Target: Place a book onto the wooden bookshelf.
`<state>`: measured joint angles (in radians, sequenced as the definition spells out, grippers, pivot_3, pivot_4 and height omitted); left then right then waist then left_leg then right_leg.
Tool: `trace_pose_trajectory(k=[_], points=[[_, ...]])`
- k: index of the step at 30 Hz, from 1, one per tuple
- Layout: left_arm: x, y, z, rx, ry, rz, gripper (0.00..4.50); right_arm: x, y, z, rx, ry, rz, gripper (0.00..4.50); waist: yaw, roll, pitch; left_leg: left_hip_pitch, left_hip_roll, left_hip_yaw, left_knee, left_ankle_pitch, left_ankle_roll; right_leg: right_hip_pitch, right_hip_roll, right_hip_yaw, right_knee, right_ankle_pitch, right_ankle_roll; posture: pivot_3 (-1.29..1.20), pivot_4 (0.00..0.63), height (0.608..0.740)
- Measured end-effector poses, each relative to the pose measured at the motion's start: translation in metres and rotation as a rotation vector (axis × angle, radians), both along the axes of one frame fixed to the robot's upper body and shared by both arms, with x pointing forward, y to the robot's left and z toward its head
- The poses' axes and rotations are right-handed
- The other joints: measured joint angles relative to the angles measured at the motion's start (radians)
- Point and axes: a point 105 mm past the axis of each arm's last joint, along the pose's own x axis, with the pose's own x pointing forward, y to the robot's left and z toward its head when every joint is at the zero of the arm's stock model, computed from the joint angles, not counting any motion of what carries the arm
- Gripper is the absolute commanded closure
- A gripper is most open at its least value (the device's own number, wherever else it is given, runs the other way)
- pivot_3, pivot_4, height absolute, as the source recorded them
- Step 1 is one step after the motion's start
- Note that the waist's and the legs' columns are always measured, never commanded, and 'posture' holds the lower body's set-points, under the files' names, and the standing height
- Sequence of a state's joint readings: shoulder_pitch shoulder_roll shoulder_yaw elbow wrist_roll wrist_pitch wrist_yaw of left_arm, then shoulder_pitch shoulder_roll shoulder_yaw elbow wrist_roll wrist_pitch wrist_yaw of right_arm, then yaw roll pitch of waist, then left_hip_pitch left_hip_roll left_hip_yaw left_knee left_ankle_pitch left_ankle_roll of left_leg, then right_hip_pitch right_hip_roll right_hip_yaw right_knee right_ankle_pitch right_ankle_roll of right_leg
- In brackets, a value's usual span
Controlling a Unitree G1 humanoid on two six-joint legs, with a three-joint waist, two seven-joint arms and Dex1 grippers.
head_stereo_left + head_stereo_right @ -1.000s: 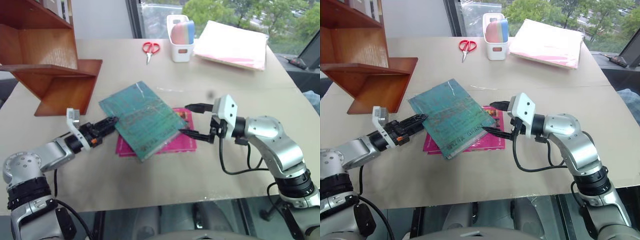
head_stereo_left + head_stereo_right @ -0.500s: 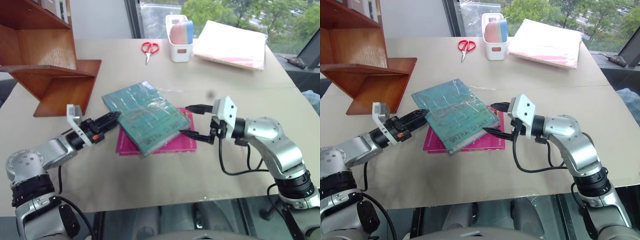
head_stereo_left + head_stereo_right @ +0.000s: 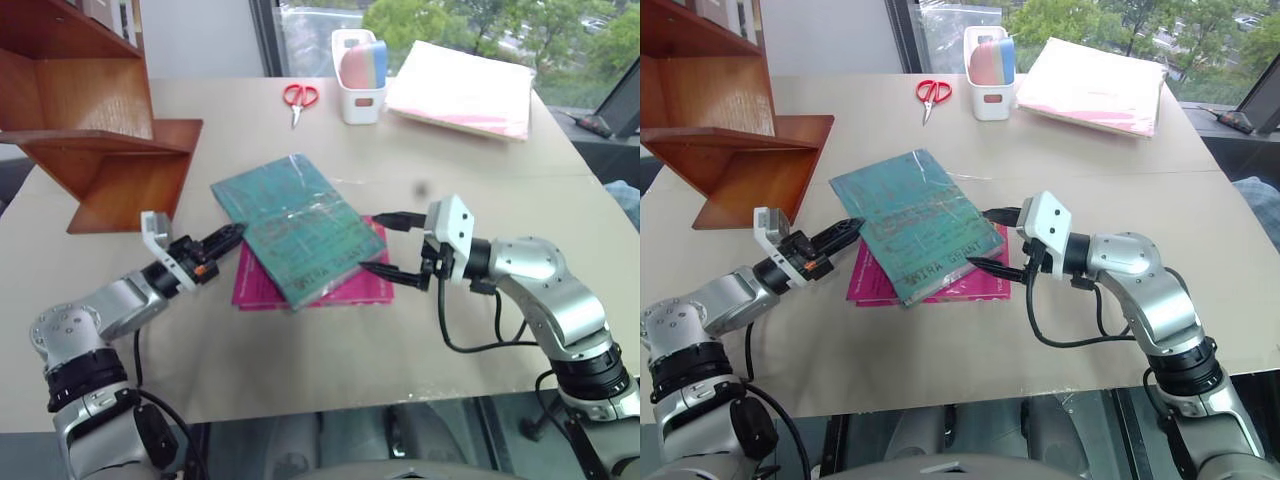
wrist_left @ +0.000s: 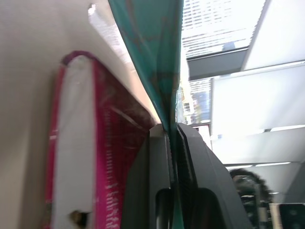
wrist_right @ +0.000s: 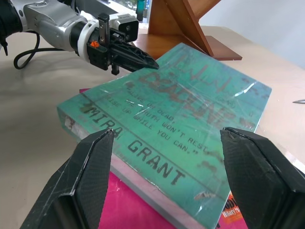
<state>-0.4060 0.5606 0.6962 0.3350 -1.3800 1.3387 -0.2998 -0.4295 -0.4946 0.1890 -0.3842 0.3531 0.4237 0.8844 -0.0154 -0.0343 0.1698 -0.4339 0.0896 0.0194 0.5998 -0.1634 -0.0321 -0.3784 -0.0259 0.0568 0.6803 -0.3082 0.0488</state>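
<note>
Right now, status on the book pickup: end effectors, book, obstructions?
Left end effector shut on the teal book's edge. Right end effector open beside it. Book partly on the pink book. Path to the wooden bookshelf looks clear.

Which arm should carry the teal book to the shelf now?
Left. Its gripper is shut on the teal book and is nearer the wooden bookshelf; the right gripper is open.

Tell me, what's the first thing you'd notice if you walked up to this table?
The teal-green book in the middle of the table, lying askew on a pink book. The left end effector is shut on its cover's edge while the right end effector waits open at the opposite edge. After that, the wooden bookshelf at the far left and the red scissors at the back.
</note>
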Motion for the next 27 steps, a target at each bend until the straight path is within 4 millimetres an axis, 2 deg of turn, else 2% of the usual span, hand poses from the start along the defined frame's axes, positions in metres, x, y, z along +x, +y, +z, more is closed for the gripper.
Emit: trace_pose_trajectory(k=[6,8,9,11,14,18,19,20,23,25,27], points=[[-0.007,0.001,0.008,-0.006,-0.033,0.005,4.44,0.000,0.000,0.000,0.000,0.001,0.000,0.84,0.001,0.000,0.000,0.000,0.000,0.000,0.000,0.000,0.000,0.000,0.000,0.000,0.000,0.000,0.000,0.00,0.150,0.740],[-0.014,-0.002,0.028,0.031,-0.117,-0.016,4.44,0.000,0.000,0.000,0.002,0.000,0.001,0.84,0.001,0.000,0.000,0.000,0.000,0.000,0.000,0.000,0.000,0.000,0.000,0.000,0.000,0.000,0.000,0.00,0.150,0.740],[-0.015,-0.003,0.031,0.041,-0.131,-0.020,4.44,0.000,0.000,0.000,0.002,0.000,0.001,0.84,0.001,0.000,0.000,0.000,0.000,0.000,0.000,0.000,0.000,0.000,0.000,0.000,0.000,0.000,0.000,0.00,0.150,0.740],[-0.019,-0.010,0.048,0.119,-0.219,-0.020,4.44,-0.001,-0.002,0.004,0.028,0.006,0.004,0.84,0.002,-0.001,0.001,-0.001,0.000,0.000,0.000,0.000,-0.001,0.000,0.000,0.000,0.000,0.000,0.000,0.00,0.150,0.740],[-0.020,-0.026,0.087,0.211,-0.389,-0.021,4.44,-0.003,-0.010,0.023,0.104,-0.007,-0.002,0.84,0.010,-0.001,0.001,-0.001,0.000,-0.001,0.000,0.001,-0.001,0.001,-0.001,-0.001,0.000,0.000,0.000,0.00,0.150,0.740],[-0.022,-0.043,0.148,0.319,-0.607,-0.002,4.44,-0.006,-0.027,0.060,0.196,-0.064,-0.028,0.84,0.010,-0.001,0.001,0.000,0.000,-0.001,0.001,0.001,-0.002,0.001,0.000,0.000,0.000,0.000,0.000,0.00,0.150,0.740],[-0.025,-0.047,0.161,0.382,-0.661,0.010,4.44,-0.006,-0.034,0.070,0.219,-0.079,-0.043,0.84,0.005,-0.001,0.001,0.000,0.000,0.000,0.001,0.001,-0.001,0.001,0.000,0.000,-0.001,0.000,0.000,0.00,0.150,0.740],[-0.026,-0.049,0.166,0.424,-0.689,0.018,4.44,-0.006,-0.037,0.075,0.233,-0.086,-0.054,0.84,0.002,-0.001,0.001,0.001,0.000,0.000,0.000,0.001,-0.001,0.001,0.000,0.001,-0.001,0.000,0.000,0.00,0.150,0.740],[-0.025,-0.059,0.168,0.719,-0.779,0.015,4.44,-0.004,-0.047,0.094,0.276,-0.130,-0.086,0.84,-0.001,0.001,0.002,0.001,0.000,0.001,-0.002,0.001,-0.002,0.000,0.001,0.002,-0.001,0.000,0.000,0.00,0.150,0.740],[-0.024,-0.067,0.170,0.963,-0.892,-0.005,4.44,0.000,-0.051,0.108,0.300,-0.178,-0.106,0.84,0.001,0.002,0.003,0.001,0.000,0.001,-0.002,0.001,-0.002,-0.001,0.002,0.003,-0.002,0.000,0.000,0.00,0.150,0.740],[-0.025,-0.073,0.185,1.124,-1.078,0.003,4.44,0.004,-0.055,0.118,0.315,-0.216,-0.119,0.84,0.004,0.004,0.004,0.000,0.000,0.002,-0.002,0.001,-0.002,-0.001,0.002,0.003,-0.002,0.000,0.000,0.00,0.150,0.740]])
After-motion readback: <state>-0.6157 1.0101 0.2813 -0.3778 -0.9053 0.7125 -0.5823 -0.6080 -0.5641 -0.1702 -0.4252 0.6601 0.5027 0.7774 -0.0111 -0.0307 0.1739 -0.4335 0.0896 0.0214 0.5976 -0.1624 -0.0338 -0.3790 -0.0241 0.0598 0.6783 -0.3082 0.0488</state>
